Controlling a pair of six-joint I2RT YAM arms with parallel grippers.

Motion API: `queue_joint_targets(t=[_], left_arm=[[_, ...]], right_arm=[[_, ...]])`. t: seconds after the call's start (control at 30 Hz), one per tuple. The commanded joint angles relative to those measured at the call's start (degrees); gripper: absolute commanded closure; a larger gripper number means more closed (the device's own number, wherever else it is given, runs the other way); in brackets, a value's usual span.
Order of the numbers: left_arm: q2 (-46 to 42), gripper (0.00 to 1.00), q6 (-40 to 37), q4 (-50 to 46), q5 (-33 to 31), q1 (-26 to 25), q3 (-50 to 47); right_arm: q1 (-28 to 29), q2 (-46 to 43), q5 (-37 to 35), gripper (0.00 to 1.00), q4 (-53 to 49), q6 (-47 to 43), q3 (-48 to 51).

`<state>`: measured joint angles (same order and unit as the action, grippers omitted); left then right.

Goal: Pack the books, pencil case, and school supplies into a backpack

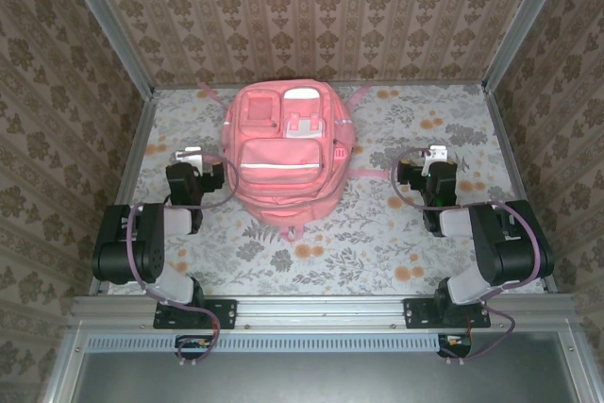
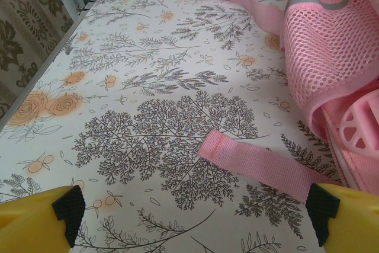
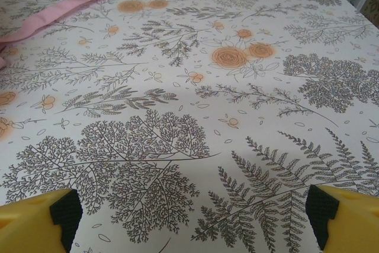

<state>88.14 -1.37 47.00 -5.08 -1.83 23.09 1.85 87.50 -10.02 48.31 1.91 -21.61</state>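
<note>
The backpack [image 1: 286,153] lies flat in the middle of the table [image 1: 377,233], a little toward 12 o'clock in the overhead view. Its front faces up, top toward 6 and bottom toward 12. Its front pockets look closed, and I cannot make out an open mouth on the main compartment from here.

My left pincer [image 2: 195,214] hovers just beside the bag at its 9 o'clock, released, fingers spread wide with nothing between them. My wrist camera looks along the bag's mesh side pocket [image 2: 323,45] at 2 o'clock. A loose strap end [image 2: 254,164] lies flat on the table ahead of my fingers, toward 4 o'clock.

My right pincer [image 3: 192,214] is on the far side, at the bag's 3 o'clock and farther from it. It too is released and grasps nothing. Ahead of it is flowered table, with a pink shoulder strap [image 3: 47,13] trailing in at 10 o'clock.

As for progress, I cannot tell whether the books, the pencil case and the school supplies are inside the bag. I judge this to be either the very start, with nothing laid out, or the very end, with all packed. If it is the start, every step is left: open the bag, load each item, close it.
</note>
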Motion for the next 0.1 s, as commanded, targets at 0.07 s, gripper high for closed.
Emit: queue_joint_targets(t=[0.07], left_arm=[[-0.16, 0.0, -1.2, 2.18, 0.86, -0.02, -0.06]], right_arm=[[-0.17, 0.05, 0.82, 0.0, 1.96, 1.08, -0.99]])
